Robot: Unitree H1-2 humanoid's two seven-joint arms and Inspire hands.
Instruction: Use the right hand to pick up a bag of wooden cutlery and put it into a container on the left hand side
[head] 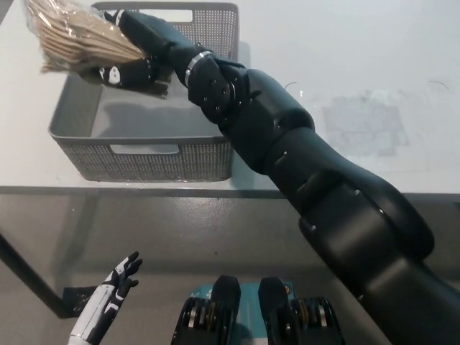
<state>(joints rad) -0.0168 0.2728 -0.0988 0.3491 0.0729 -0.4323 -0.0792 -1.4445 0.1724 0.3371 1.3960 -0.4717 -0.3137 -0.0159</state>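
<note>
- The black right arm reaches from the lower right diagonally across the table [359, 57] to the upper left of the head view.
- The right hand [133, 63] is closed around one end of the bag of wooden cutlery [75, 37] and holds it raised.
- The bag's pale, bundled contents fan out to the left of the hand, over the far left corner of the container [144, 154] and partly beyond its left wall; it appears clear of the container floor.
- The container, a grey perforated basket with handle slots, stands on the left part of the table near its front edge; its visible floor is bare.
- The white left hand [118, 280] hangs low at the lower left, below table level, fingers apart and holding nothing.
- A faint smudged patch [363, 122] marks the table surface right of the arm.
</note>
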